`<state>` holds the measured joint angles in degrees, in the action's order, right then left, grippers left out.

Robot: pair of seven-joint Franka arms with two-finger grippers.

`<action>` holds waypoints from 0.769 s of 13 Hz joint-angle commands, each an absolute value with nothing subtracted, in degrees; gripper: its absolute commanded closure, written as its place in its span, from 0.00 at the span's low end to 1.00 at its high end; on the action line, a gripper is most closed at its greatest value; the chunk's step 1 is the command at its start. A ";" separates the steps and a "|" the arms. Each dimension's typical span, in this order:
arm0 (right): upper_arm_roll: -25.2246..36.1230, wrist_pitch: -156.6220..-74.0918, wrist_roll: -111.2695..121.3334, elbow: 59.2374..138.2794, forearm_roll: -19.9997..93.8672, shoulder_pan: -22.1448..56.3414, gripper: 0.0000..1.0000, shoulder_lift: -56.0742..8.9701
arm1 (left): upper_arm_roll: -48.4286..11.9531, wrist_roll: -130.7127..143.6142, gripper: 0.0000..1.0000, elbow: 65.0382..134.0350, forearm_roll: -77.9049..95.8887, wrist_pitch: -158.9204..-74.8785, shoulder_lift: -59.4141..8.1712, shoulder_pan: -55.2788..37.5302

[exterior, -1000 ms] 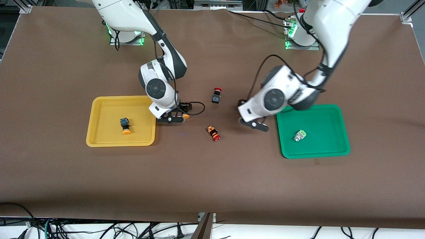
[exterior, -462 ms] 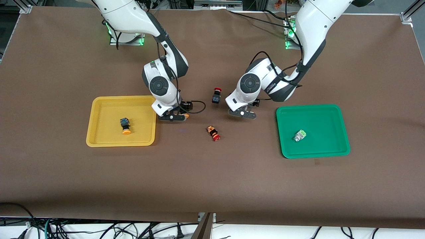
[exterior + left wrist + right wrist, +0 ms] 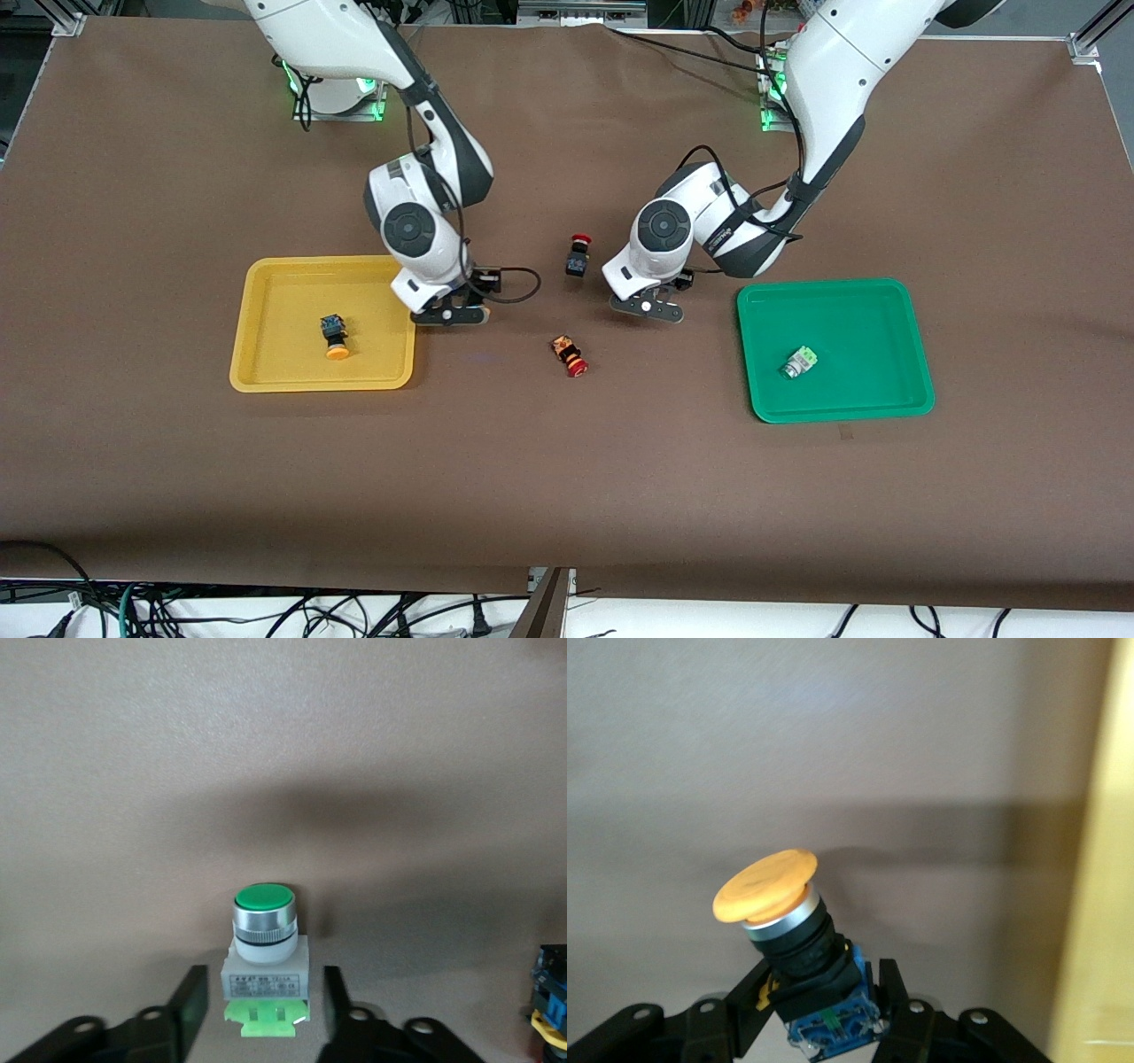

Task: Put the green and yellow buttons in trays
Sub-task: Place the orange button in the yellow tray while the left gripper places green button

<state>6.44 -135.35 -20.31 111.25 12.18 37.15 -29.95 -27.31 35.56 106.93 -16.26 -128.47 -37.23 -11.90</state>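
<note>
An orange-capped dark button (image 3: 799,939) is clamped by the right gripper (image 3: 449,315) beside the shallow yellow plastic tray (image 3: 266,377), awaiting carriage over it. A green-capped silver-barrelled button (image 3: 264,961) is straddled by the left gripper (image 3: 263,1019), jaws apart, awaiting closure.

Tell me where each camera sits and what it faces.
Front view: high across the table, facing both arms, the yellow tray and green tray.
Left wrist view: on the left arm, facing the green button between open fingers.
Right wrist view: on the right arm, facing its gripped yellow button.
Shared: the brown table.
</note>
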 commanded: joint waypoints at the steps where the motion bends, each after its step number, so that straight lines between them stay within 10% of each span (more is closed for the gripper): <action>1: 13.59 -130.97 -8.14 111.62 12.83 37.18 1.00 -27.95 | -27.51 36.39 0.94 106.88 -18.28 -129.73 -36.92 -11.25; 5: 19.24 -130.96 0.25 112.14 12.83 36.92 0.95 -28.73 | -27.16 35.60 1.00 100.39 -18.28 -113.96 -33.13 -9.68; 8: 19.42 -133.41 -0.26 114.25 13.18 36.21 0.09 -29.80 | -26.90 18.88 0.99 96.34 -18.72 -107.67 -32.43 -1.61; 10: 19.42 -132.11 -0.70 114.08 13.18 36.21 0.01 -27.96 | -26.98 2.63 0.98 96.24 -18.81 -108.02 -32.78 6.20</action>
